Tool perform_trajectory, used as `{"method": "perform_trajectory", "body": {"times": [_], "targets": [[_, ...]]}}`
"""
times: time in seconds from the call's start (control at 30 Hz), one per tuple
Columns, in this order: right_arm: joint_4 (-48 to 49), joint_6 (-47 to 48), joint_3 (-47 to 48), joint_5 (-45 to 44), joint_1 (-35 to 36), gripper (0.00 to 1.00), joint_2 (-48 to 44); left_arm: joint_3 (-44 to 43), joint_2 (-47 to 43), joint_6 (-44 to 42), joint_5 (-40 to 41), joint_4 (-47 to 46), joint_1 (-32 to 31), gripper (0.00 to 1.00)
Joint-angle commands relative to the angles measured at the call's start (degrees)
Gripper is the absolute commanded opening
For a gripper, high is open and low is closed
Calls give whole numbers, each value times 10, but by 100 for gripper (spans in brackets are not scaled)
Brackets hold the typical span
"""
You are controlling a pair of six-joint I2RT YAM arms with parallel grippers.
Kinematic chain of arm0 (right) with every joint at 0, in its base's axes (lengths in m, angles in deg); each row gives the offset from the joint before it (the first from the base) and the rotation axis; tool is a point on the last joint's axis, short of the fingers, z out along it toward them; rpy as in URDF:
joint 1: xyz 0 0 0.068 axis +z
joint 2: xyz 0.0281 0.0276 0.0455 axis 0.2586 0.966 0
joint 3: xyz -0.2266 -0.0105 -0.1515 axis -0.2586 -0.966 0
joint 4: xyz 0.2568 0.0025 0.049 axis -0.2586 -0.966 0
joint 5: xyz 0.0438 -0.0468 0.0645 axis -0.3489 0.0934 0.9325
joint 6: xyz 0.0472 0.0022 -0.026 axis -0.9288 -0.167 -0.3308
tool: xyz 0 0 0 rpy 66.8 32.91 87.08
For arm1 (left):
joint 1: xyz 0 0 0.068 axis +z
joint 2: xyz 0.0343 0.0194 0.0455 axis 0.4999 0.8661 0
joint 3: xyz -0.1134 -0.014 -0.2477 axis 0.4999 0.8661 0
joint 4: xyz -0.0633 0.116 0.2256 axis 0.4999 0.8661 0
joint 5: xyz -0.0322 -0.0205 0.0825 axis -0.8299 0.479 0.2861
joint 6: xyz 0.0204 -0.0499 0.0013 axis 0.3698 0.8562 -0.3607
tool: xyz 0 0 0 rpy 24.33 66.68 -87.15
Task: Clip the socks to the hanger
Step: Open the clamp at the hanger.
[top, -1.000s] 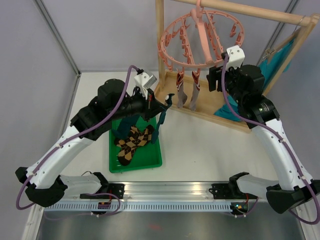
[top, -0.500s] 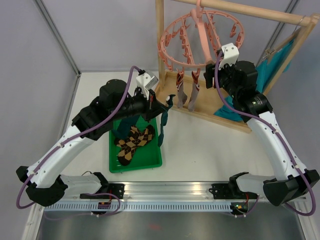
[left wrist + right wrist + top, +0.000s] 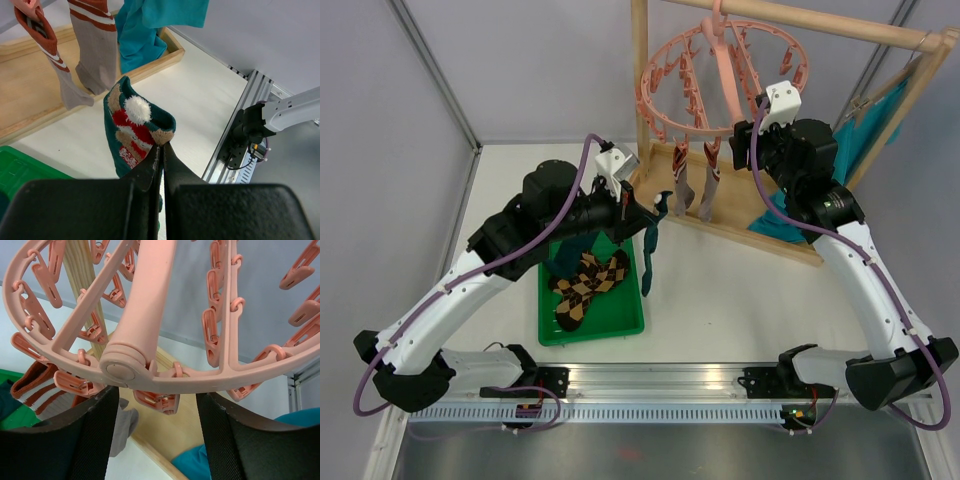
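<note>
Grey-brown socks (image 3: 682, 185) with red-and-white striped cuffs hang as a pair from pegs on the near rim of the pink round hanger (image 3: 728, 80). The hanger hangs by its hook from the wooden frame (image 3: 820, 22). The left gripper (image 3: 162, 150) is clamped on the cuff edge of the dark teal sock (image 3: 132, 127), which has a red-and-white motif. This sock dangles in the air above the counter (image 3: 720, 290), beside the right rim of the green tray (image 3: 590, 335). In the tray lies the argyle sock (image 3: 582, 288). The right gripper (image 3: 156, 400) is raised just under the hanger's rim with its fingers apart, a stretch of ring and a peg between them. A teal cloth (image 3: 880, 115) hangs on the frame's right side.
</note>
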Motion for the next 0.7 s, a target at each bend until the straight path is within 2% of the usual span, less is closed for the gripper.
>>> {"method": "perform_trajectory", "body": {"times": [0.0,0.17,0.37,0.4,0.5,0.67], "targets": [[28,-7,22,-11,-4,67,2,5,2,12,-12,-24,-4,2],[26,-12,27,-8,-4,56,3,6,3,12,-12,-24,-5,2],[13,-27,37,3,-4,37,2,8,5,12,-13,-25,-7,2],[5,-31,43,4,-4,28,2,9,5,12,-14,-27,-7,2],[-7,-48,48,19,-3,12,0,13,7,10,-16,-32,-7,2],[-27,-83,47,29,-3,4,-10,19,16,9,-16,-37,-7,2]]}}
